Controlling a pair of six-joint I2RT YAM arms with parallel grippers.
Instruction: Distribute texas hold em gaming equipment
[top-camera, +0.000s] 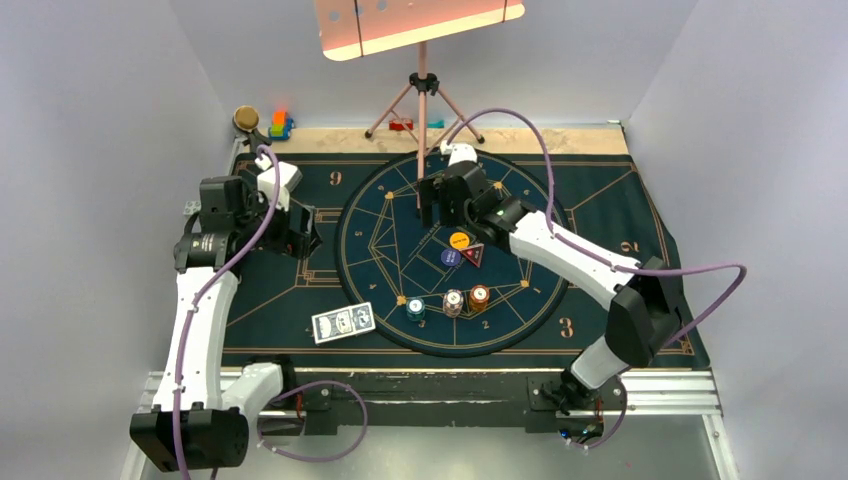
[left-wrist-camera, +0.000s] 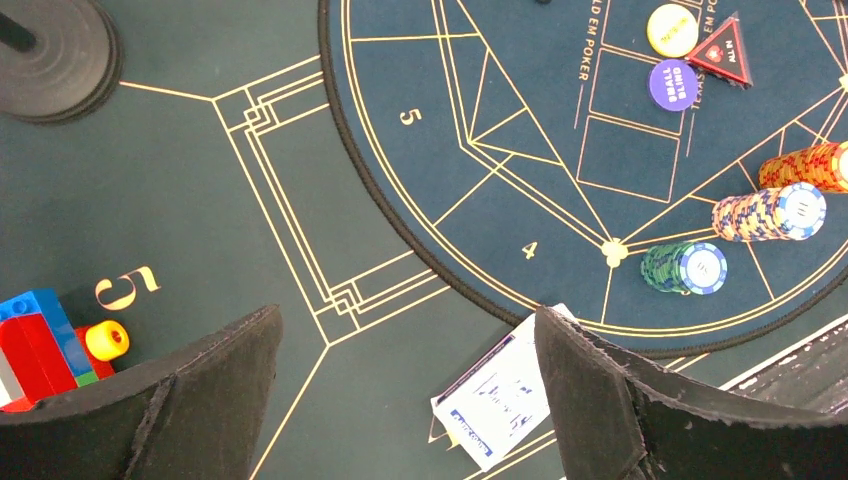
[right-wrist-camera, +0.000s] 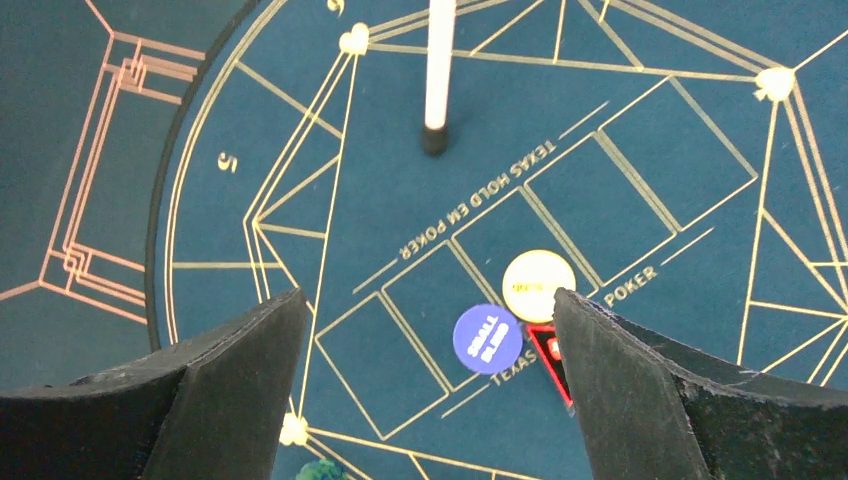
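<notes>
On the round blue poker mat (top-camera: 400, 215) lie a yellow disc (top-camera: 459, 240), a blue "small blind" disc (top-camera: 451, 257) and a red-edged black triangular marker (top-camera: 472, 255). Three chip stacks stand near its front: teal (top-camera: 416, 309), white and dark blue (top-camera: 453, 301), orange (top-camera: 479, 297). The playing cards (top-camera: 343, 322) lie at the mat's front left edge. My left gripper (top-camera: 300, 233) is open and empty, hovering left of the mat; the cards (left-wrist-camera: 495, 400) show beside its right finger. My right gripper (top-camera: 432, 205) is open and empty above the mat's centre, over the discs (right-wrist-camera: 538, 285).
A pink tripod stand (top-camera: 423, 100) has one leg tip (right-wrist-camera: 434, 135) on the mat. Coloured toy blocks (top-camera: 280, 125) and a dark round object (top-camera: 246, 119) sit at the back left. Blocks also show in the left wrist view (left-wrist-camera: 40, 345). White walls enclose the table.
</notes>
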